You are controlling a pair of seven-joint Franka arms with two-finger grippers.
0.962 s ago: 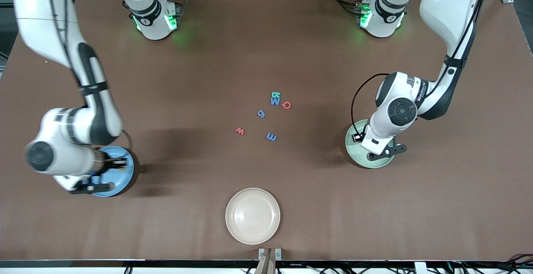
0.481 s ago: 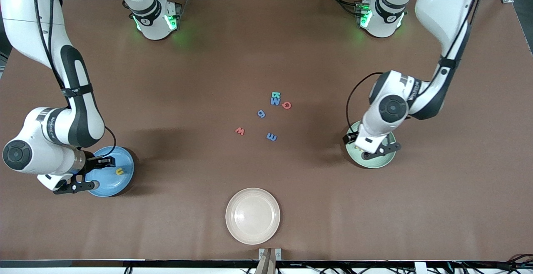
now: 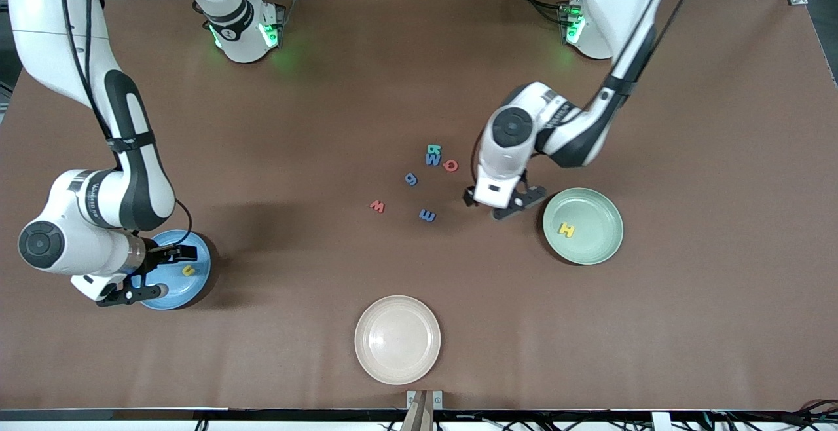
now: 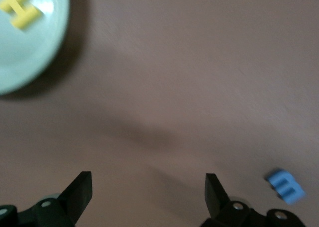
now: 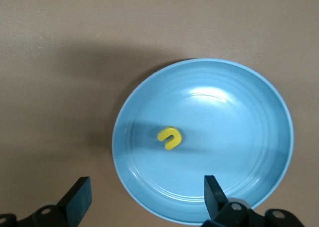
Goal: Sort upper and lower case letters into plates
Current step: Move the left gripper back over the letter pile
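I see 6 loose letters clustered mid-table: a teal one (image 3: 433, 149) touching a blue M (image 3: 432, 160), a red one (image 3: 450, 165), a blue one (image 3: 410, 179), a red w (image 3: 377, 206) and a blue m (image 3: 427, 215). A yellow H (image 3: 566, 228) lies in the pale green plate (image 3: 605, 241), a yellow u (image 3: 188, 270) in the blue plate (image 3: 196, 287). My left gripper (image 3: 499, 207) hangs open and empty over bare table between blue m and the green plate. My right gripper (image 3: 152, 274) hovers open and empty over the blue plate's edge. A cream plate (image 3: 397, 339) sits nearest the camera.
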